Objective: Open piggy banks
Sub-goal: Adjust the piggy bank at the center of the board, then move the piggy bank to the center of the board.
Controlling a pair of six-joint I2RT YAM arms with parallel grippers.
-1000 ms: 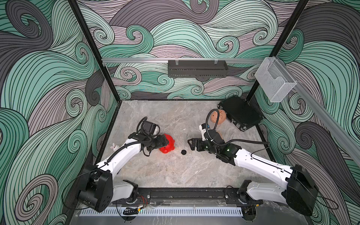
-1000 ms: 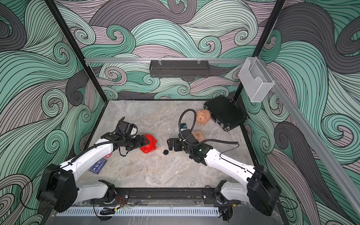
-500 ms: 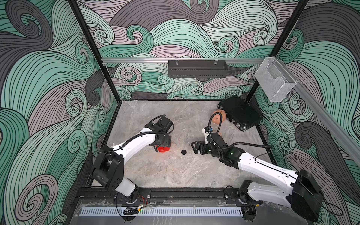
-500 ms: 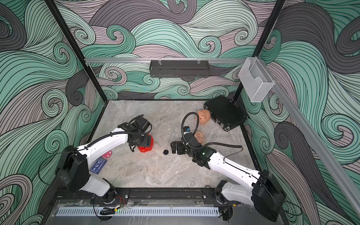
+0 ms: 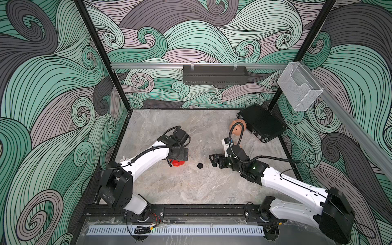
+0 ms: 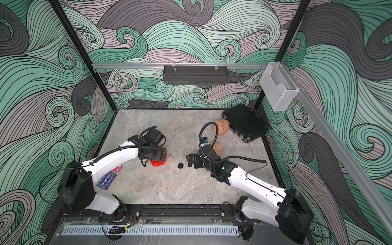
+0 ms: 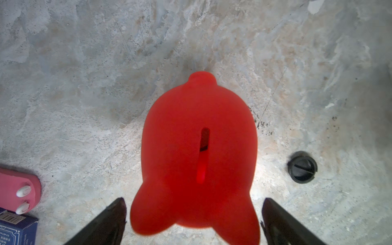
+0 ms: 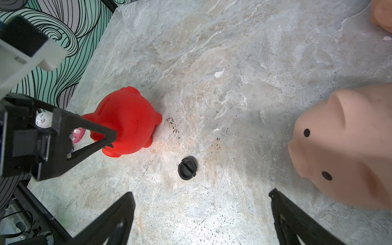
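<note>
Between jaws of left gripper, spread wide, red piggy bank, ungripped, right gripper spread, empty

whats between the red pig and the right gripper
A small black plug lies between the red pig and the right gripper, touching neither. It shows in both top views and the right wrist view.

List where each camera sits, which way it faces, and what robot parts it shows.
Top views: above the front edge, looking down at the table; left arm and right arm show whole.
Left wrist: above the red piggy bank, looking down; the open left gripper flanks it.
Right wrist: low, facing the black plug and a peach-pink piggy bank; the open right gripper shows.
Shared: red piggy bank and black plug appear in every view.
</note>
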